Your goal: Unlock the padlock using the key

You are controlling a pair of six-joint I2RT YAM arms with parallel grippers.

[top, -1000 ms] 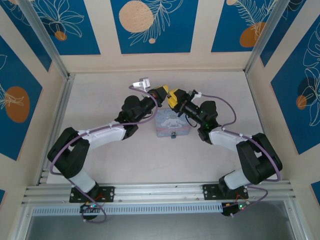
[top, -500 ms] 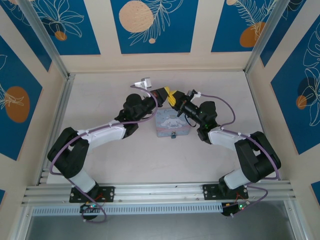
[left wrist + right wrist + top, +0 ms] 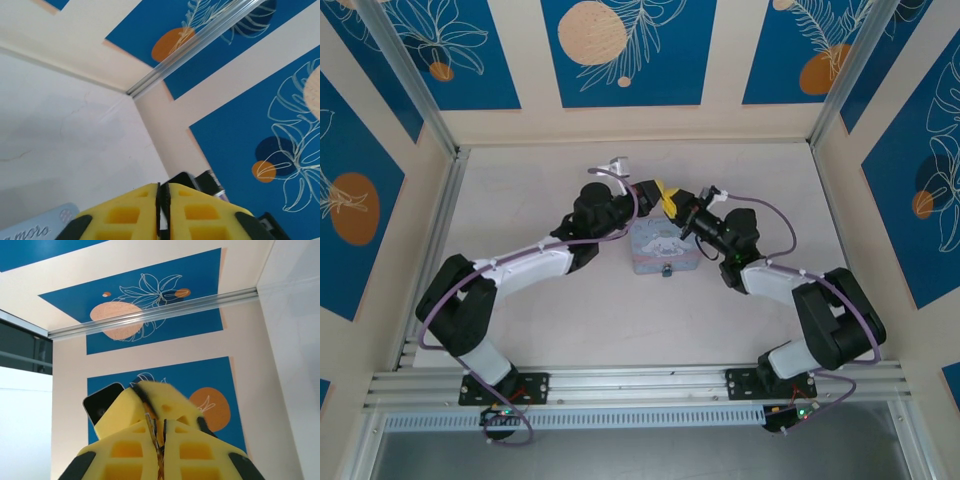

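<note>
When counted from the top view: two grippers, left gripper (image 3: 660,189) and right gripper (image 3: 671,202), set tip to tip above the far edge of one pale blue tin (image 3: 665,246) with a white cartoon lid on the table (image 3: 570,310); one padlock (image 3: 667,271); one key (image 3: 160,445). Padlock: tiny dark speck, sits at the middle of the tin's near edge, well apart from both grippers; too small to tell long axis or facing. Key: thin sliver, pinched between the right gripper's yellow pads (image 3: 130,455), lies lengthwise along the fingers, points toward the tips. Left gripper's pads pressed together, thin dark line in the seam; cannot tell whether pinching anything.
</note>
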